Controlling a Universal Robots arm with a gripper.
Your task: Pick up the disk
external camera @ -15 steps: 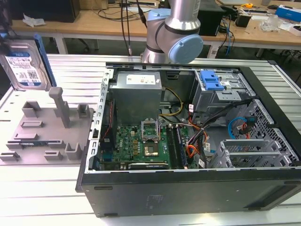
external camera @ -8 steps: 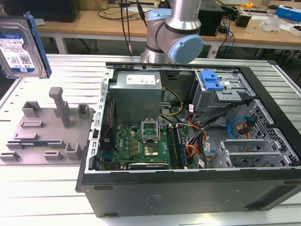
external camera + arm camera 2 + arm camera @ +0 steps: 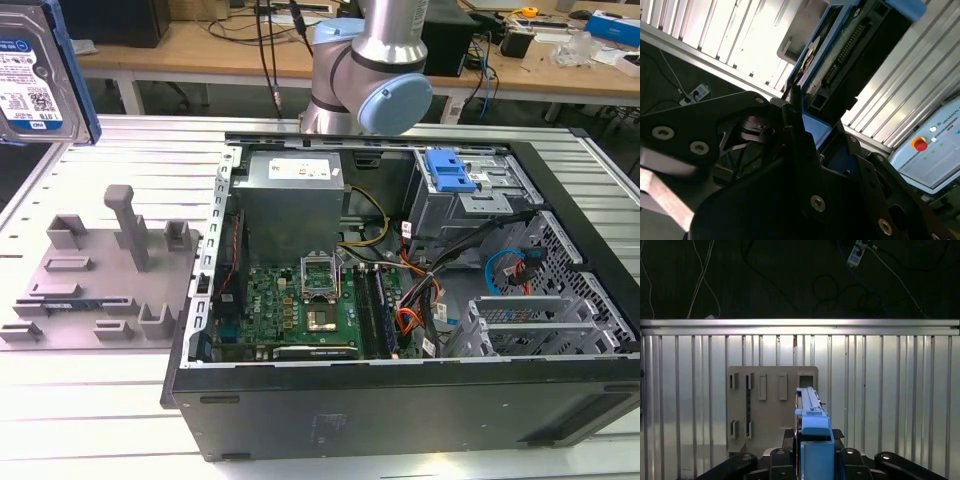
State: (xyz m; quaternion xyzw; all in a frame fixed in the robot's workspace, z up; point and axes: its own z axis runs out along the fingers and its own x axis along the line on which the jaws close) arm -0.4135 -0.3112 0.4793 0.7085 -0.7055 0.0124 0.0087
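Disk lifted in the pincer

The pincer [image 3: 812, 460] is clamped on the disk [image 3: 810, 412] by its blue rails, held edge-on above the counter [image 3: 890, 390]; the grey fixture plate [image 3: 765, 405] seems to lie directly below.

You see the disk [image 3: 40, 75] at the upper left of the frame, label facing you, raised above the slatted table [image 3: 120, 400]. Below it lies a grey fixture [image 3: 100, 285] with upright posts. The open computer case [image 3: 400, 300] fills the centre and right, with its power supply [image 3: 290, 205], motherboard [image 3: 300, 310] and blue latch [image 3: 447, 170]. The arm [image 3: 365, 70] stands behind the case.
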